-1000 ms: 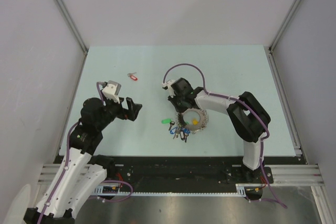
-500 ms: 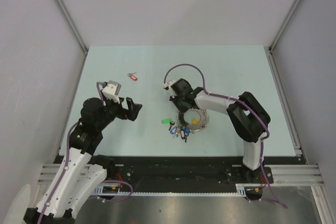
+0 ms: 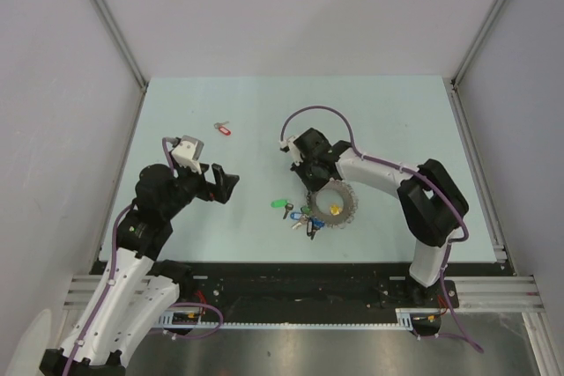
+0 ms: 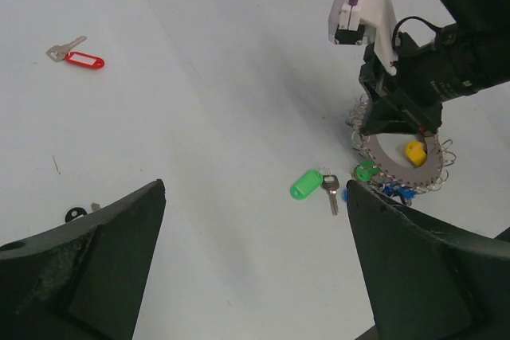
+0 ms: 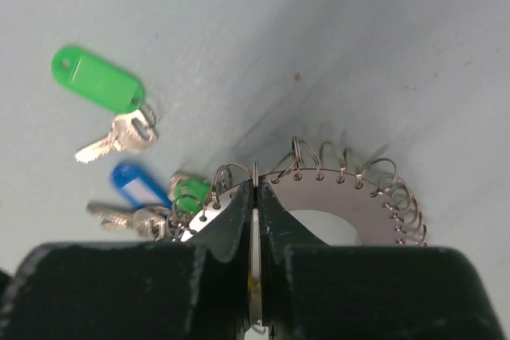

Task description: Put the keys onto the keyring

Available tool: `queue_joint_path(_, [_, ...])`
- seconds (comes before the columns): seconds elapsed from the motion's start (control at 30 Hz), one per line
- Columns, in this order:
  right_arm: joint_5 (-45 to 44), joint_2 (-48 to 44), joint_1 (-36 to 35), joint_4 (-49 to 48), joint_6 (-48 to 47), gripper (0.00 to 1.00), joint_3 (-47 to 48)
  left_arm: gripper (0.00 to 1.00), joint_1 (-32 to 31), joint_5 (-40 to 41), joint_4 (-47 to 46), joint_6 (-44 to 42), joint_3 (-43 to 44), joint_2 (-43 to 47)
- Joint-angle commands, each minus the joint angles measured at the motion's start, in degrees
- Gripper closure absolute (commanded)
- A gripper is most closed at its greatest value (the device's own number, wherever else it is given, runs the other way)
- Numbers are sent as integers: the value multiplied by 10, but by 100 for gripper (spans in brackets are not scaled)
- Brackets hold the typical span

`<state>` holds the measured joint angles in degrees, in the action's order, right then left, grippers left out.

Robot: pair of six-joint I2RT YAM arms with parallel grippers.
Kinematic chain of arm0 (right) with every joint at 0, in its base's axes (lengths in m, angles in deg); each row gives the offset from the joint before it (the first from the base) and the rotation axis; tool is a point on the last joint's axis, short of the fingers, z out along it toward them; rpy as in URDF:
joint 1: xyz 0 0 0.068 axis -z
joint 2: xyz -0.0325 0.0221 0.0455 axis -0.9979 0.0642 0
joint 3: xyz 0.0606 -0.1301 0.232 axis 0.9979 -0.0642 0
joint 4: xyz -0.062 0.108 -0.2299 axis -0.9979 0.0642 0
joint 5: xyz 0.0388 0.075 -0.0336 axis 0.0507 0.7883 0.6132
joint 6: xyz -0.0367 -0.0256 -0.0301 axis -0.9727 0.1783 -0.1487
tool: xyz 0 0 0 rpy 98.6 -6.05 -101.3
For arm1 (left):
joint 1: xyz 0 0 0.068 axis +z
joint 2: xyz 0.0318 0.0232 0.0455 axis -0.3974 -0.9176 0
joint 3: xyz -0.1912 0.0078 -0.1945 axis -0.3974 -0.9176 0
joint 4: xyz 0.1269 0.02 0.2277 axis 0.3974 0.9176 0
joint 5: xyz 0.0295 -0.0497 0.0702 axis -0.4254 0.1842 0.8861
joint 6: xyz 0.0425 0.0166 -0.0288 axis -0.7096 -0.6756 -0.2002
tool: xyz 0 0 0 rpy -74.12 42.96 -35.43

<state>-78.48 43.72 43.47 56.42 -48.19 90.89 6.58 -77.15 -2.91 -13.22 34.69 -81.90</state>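
A: Keyring, where's it at?
B: The keyring (image 3: 336, 206) lies flat on the table (image 3: 397, 121), centre-right, near the front. Wire loops run all round its rim, and a yellow tag (image 4: 414, 151) sits in the hole.
A: R side got it?
B: Yep. The right gripper (image 5: 255, 201) is pinched tight on the rim's back-left edge, with just a sliver of metal between the fingers. Its own body hides approx half the ring in the wrist view.
A: Tags on the ring?
B: A blue tag (image 5: 135, 185) and a small green tag (image 5: 190, 191) are bunched at the ring's left side. More keys there, too jumbled to count.
A: Loose ones?
B: The green-tagged key (image 3: 280, 204) is just beside that bunch, not touching the hoop afaict. The red-tagged key (image 3: 223, 129) is well apart, back-left. A dark tag (image 4: 76, 213) shows only in the L wrist view. It's tiny and partly cut off by a finger, so can't make out its key.
A: L side?
B: The left gripper (image 3: 222, 184) hangs over the table, jaws spread wide, nothing in them.
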Motion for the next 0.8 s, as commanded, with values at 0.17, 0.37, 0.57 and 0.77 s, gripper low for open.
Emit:
queue_joint_path(0.17, [57,-69,9,120,-6,65,21,0,4,-70,-28,-16,-1,-24])
queue_joint_path(0.37, [34,-160,36,107,27,50,-26,0,-51,-74,-7,-50,39,-122])
queue_joint_path(0.57, [64,-352,160,-53,108,46,-177,0,-186,27,64,-125,144,-263])
queue_joint_path(0.77, [46,-543,229,-160,155,39,-313,7,-253,38,136,-199,295,-463])
